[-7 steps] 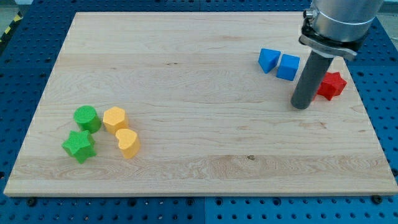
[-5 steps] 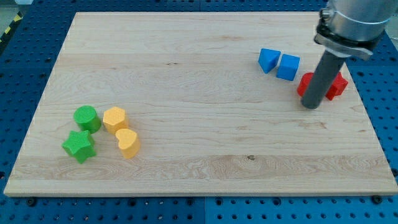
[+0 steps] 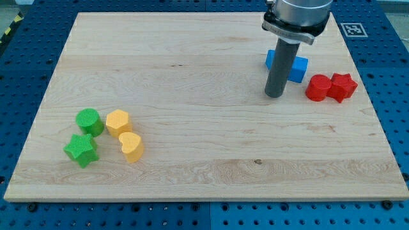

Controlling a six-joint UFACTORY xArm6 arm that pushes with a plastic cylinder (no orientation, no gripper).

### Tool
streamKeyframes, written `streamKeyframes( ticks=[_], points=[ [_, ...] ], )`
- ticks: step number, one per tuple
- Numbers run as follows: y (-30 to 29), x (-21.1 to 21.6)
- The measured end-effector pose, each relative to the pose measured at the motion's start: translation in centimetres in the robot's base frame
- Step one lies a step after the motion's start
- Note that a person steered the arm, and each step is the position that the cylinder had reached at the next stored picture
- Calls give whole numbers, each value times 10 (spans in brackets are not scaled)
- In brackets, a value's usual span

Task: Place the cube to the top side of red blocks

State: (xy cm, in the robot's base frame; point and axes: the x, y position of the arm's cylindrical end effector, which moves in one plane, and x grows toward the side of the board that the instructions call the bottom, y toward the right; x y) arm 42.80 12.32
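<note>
My tip (image 3: 274,95) rests on the board at the view's upper right, just below the two blue blocks. The rod hides part of them: a blue cube (image 3: 298,69) shows to its right and a blue triangular block (image 3: 270,59) peeks out at its left. Two red blocks lie to the right of the tip: a red cylinder (image 3: 317,87) and a red star (image 3: 343,87), touching each other. The blue cube sits up and left of the red cylinder, apart from it.
A wooden board (image 3: 192,76) lies on a blue perforated table. At the view's lower left are a green cylinder (image 3: 89,121), a green star (image 3: 80,150), a yellow hexagon-like block (image 3: 118,122) and a yellow heart (image 3: 131,146).
My tip moved first right, then left, from in front of the red blocks to below the blue blocks. The red blocks are now fully uncovered. No block has visibly shifted.
</note>
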Motion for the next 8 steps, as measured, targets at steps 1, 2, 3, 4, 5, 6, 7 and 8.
streamKeyframes(
  ticks=[1,2,3,4,5,6,7,8],
  points=[
    [0,-9],
    [22,-25],
    [32,-35],
    [32,-38],
    [32,-40],
    [32,-55],
    [25,-66],
    [44,-73]
  ],
)
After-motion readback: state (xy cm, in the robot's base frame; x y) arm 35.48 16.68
